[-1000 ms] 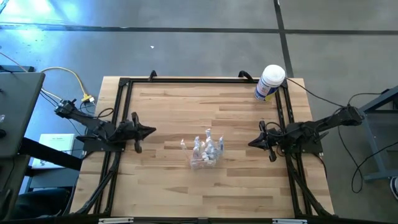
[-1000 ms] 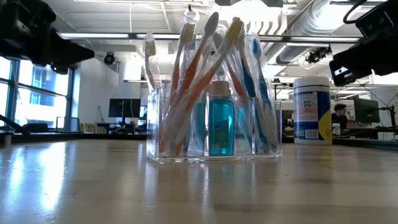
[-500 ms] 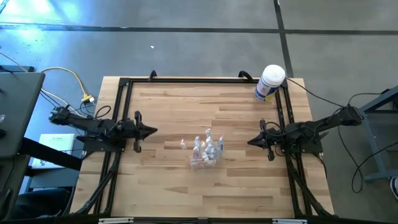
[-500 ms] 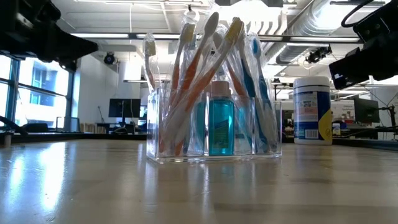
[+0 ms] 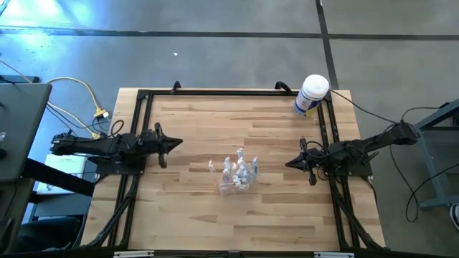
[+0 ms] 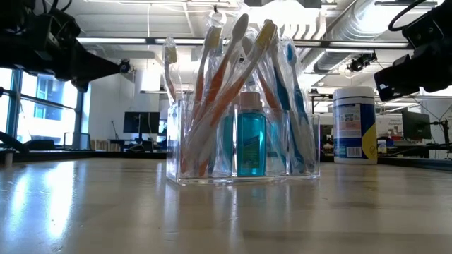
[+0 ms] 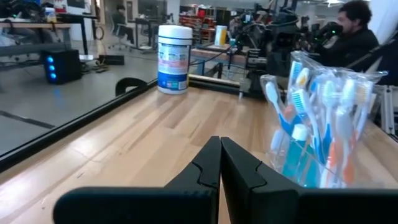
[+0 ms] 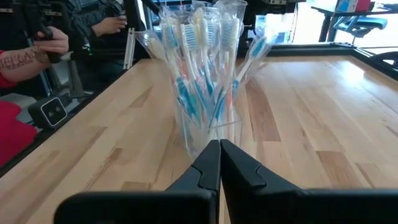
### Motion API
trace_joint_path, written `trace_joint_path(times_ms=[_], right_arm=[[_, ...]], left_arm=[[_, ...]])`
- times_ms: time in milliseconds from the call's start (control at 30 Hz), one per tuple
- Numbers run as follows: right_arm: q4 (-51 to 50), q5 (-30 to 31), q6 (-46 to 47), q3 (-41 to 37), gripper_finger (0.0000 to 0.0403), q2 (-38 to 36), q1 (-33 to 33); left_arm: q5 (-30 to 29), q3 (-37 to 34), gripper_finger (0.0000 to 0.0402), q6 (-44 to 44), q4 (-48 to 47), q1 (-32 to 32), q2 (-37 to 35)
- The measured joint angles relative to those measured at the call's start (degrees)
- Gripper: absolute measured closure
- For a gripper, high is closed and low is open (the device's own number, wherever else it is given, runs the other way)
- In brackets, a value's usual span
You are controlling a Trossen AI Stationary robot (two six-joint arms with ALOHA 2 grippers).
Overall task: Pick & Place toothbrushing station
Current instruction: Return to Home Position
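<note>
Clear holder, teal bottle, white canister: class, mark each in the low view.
clear holder (image 6: 174,141), low view, left wall
teal bottle (image 6: 251,144), low view, middle of its body
white canister (image 6: 354,127), low view, middle of its label

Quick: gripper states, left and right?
Left gripper: closed, empty, by the table's left side.
Right gripper: closed, empty, by the table's right side.
</note>
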Motion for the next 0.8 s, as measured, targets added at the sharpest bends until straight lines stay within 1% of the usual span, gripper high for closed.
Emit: trace_joint_path(times_ms=[367, 600, 800], right_arm=[[-0.4, -0.01, -0.28, -0.02, 0.0401, 0.0, 0.0], [-0.4, -0.03, -0.37, -0.02, 0.0401, 0.0, 0.0], [-0.4, -0.03, -0.37, -0.04, 0.0401, 0.0, 0.0]], left_arm=[[-0.54, -0.02, 0.0399, 0.4, -0.03, -0.02, 0.0], [-0.59, -0.02, 0.0399, 6.59, -0.03, -0.02, 0.0], [-0.59, -0.02, 0.0399, 6.12, -0.01, -0.02, 0.0]])
